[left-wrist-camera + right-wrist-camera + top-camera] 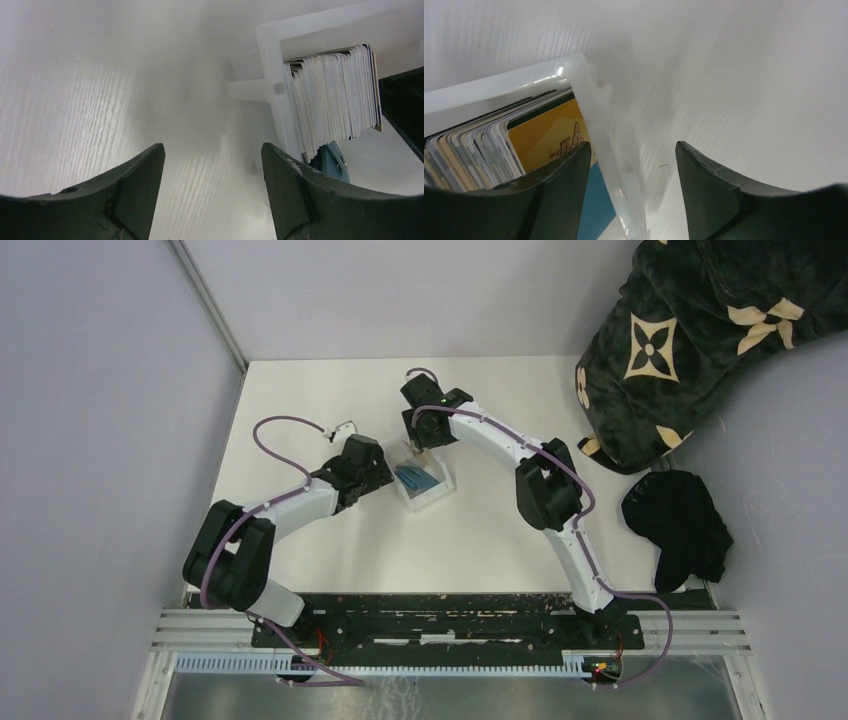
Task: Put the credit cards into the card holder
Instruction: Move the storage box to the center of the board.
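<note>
Where the white table (300, 540) fills the overhead view, a white plastic tray (434, 501) sits near its middle, and every position here is given from that tray. Inside the tray, the credit cards (332, 100) stand on edge in a tight stack against its far end. The outermost card, facing the right wrist camera, is gold-yellow; the others show pale grey and white edges. The card holder (418, 478), a teal-blue wallet, lies flat on the tray floor just beside the stack, on the tray's near side.

The left gripper (212, 155) hovers just outside the tray's left wall, level with the cards. Its two dark fingers are spread wide, with only bare table showing between them, and it holds no object.

The right gripper (633, 150) hangs over the tray's far end, its fingers also parted. One finger is inside the tray, over the gold card and the wallet. The other is outside, over the table, so the tray's wall runs between them, gripped by neither.

Well to the right of the tray, at the table's right edge, lie a dark patterned blanket (680, 340) and a black cloth (680, 520).
</note>
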You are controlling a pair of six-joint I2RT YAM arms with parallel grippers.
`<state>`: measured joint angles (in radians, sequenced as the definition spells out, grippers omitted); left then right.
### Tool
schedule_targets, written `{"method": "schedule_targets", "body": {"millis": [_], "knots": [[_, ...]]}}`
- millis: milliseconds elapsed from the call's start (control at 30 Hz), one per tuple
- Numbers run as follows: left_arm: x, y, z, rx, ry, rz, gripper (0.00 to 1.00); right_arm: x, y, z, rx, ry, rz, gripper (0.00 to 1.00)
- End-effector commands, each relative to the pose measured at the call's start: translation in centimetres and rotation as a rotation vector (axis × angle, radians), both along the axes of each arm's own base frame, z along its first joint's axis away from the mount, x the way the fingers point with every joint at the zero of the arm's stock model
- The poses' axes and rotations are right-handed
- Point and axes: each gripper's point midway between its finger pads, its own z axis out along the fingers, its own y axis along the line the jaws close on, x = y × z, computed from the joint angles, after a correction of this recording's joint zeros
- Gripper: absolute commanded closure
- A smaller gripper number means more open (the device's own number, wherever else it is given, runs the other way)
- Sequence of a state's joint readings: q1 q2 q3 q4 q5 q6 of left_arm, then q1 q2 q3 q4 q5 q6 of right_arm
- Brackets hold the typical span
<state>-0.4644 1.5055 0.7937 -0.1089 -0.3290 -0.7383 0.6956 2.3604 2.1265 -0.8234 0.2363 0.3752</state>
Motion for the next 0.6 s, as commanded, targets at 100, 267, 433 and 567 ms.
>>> {"method": "schedule_targets", "body": {"millis": [100,267,433,567], "knots": [[1.9,-1.2,2.2,-0.015,-0.08,-0.036,0.21,1.0,0.1,8.7,0.086,-0.173,0.007,0.27],[2.3,-1.0,2.2,0.011,-0.082,-0.032,0.21,0.1,-0.1,11.9,0.118,-0.225,0.057,0.23],[2.8,-0.5,2.2,0.05,-0.081,-0.024,0.21,-1.5,-0.5,15.4,0.158,-0.38,0.161,0.17],[3.2,-0.6,2.6,0.053,-0.085,-0.032,0.21,-2.4,-2.0,17.0,0.216,-0.52,0.157,0.0]]}}
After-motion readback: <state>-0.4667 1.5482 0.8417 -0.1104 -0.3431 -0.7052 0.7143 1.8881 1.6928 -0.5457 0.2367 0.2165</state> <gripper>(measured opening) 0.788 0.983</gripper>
